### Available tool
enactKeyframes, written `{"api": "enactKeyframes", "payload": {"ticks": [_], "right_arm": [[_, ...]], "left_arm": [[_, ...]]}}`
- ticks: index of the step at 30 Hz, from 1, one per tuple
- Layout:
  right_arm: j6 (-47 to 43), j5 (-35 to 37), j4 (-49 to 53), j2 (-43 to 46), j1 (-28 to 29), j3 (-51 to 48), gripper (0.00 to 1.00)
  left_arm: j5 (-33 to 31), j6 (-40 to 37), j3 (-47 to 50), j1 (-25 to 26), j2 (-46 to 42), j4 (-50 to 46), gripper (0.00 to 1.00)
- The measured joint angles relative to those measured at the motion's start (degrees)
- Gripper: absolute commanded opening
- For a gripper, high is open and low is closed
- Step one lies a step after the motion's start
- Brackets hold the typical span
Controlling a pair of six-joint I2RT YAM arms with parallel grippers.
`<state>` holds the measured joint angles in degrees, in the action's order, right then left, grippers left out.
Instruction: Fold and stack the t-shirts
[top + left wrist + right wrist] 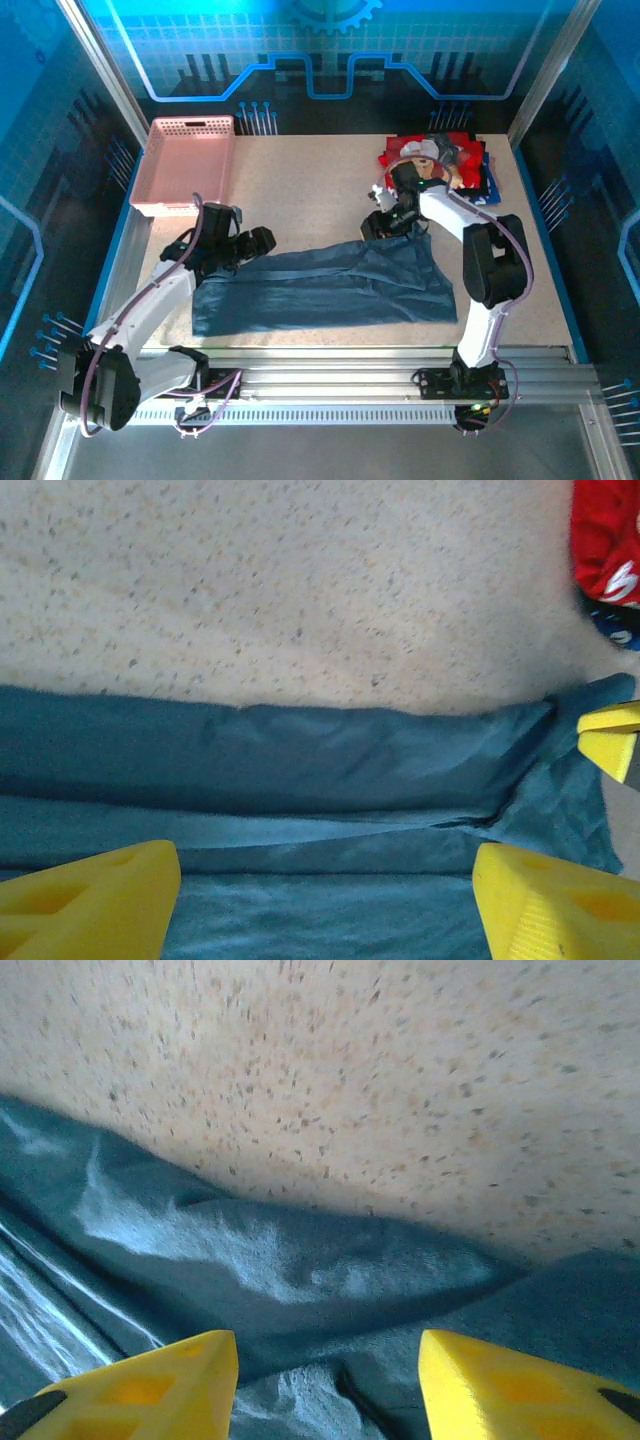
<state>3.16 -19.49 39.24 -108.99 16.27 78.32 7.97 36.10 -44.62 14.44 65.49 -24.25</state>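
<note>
A large slate-blue t-shirt [330,285] lies as a long folded band across the middle of the table. My left gripper [266,241] hovers over its upper left edge, open, with cloth [300,770] below and nothing between the yellow fingers [95,900]. My right gripper [381,226] stands open over the shirt's upper right corner [300,1260], its fingertips [150,1385] apart above rumpled cloth. A stack of folded t-shirts [440,162], topped by a red printed one, sits at the back right, just behind the right arm.
A pink lattice basket [190,160] stands at the back left corner. Bare speckled tabletop [300,190] stretches between the basket and the stack. A yellow finger of the right gripper [610,742] and the red shirt [605,530] show at the left wrist view's right edge.
</note>
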Motion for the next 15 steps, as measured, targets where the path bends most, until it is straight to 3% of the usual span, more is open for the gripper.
{"api": "enactKeyframes", "payload": {"ticks": [15], "right_arm": [[-6.97, 4.31, 1.86, -1.66, 3.15, -2.08, 0.51]], "left_arm": [[-3.5, 0.02, 3.34, 0.0, -5.88, -3.48, 0.84]]}}
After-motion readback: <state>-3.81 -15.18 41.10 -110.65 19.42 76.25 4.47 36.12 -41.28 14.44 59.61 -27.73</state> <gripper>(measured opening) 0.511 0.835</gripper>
